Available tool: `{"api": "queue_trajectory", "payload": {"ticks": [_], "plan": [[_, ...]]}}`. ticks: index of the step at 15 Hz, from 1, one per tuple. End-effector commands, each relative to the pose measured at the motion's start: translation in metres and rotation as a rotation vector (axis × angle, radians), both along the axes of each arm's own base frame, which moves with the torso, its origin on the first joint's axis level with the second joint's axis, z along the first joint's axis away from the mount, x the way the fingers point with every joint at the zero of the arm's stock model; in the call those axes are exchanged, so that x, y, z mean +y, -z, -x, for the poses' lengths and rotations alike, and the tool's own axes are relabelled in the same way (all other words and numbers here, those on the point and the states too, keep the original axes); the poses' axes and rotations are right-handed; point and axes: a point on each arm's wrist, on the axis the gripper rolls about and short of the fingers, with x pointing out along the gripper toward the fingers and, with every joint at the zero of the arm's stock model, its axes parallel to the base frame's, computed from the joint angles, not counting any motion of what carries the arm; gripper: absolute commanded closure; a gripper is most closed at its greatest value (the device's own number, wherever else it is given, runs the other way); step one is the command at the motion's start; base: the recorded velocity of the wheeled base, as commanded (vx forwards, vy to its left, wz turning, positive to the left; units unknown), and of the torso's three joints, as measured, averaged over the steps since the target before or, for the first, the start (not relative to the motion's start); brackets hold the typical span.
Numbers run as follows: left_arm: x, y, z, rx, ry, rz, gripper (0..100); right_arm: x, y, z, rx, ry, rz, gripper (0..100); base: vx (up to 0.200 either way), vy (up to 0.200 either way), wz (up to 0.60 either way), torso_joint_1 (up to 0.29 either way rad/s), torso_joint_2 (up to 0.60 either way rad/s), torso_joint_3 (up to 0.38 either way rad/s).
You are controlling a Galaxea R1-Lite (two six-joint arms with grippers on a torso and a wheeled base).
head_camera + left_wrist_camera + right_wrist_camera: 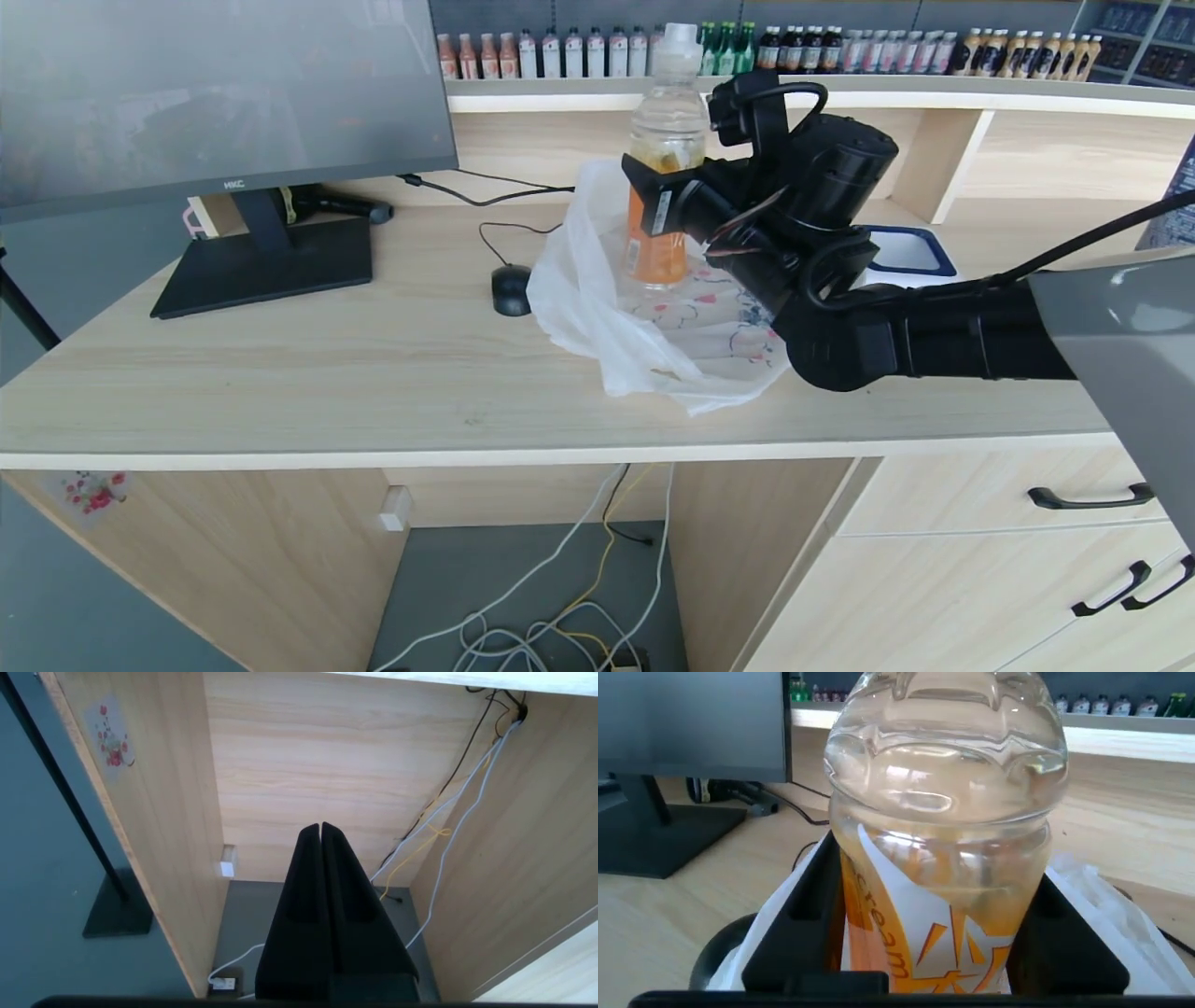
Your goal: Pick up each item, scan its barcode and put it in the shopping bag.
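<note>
Bottle [668,126], clear with an orange label and a white cap, stands upright in the right gripper [665,196]. The gripper's fingers are clamped on the labelled mid-section from both sides. The bottle's lower end sits at the open mouth of the white shopping bag [644,350], which lies crumpled on the wooden counter [373,373], right of centre. Contact between the bottle's base and the bag cannot be determined. Just left of the bag lies a black mouse [511,289]; further left stands a monitor [215,84]. To the far right of the bag sits a blue-rimmed white box [910,252]. The left gripper [322,833] hangs below counter level, fingers pressed together and holding nothing, facing the cables [448,812] under the counter.
</note>
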Motion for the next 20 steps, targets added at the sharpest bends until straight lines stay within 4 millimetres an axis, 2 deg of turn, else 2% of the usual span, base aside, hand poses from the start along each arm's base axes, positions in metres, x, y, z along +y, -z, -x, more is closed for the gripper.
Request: {"api": "queue_trajectory", "payload": {"ticks": [1, 4, 13, 20], "plan": [[0.000, 0.000, 0.000, 0.000, 0.000, 0.000, 100, 0.003, 0.013, -0.007, 0.018, 0.002, 0.011, 100, 0.000, 0.000, 0.00, 0.000, 0.00, 0.000], [0.000, 0.000, 0.000, 0.000, 0.000, 0.000, 100, 0.006, 0.023, -0.011, 0.025, 0.005, 0.017, 100, 0.000, 0.000, 0.00, 0.000, 0.00, 0.000], [0.000, 0.000, 0.000, 0.000, 0.000, 0.000, 100, 0.013, 0.032, -0.012, 0.041, -0.010, 0.027, 100, 0.000, 0.000, 0.00, 0.000, 0.00, 0.000], [0.000, 0.000, 0.000, 0.000, 0.000, 0.000, 100, 0.016, 0.048, -0.013, 0.082, -0.011, 0.053, 100, 0.000, 0.000, 0.00, 0.000, 0.00, 0.000]]}}
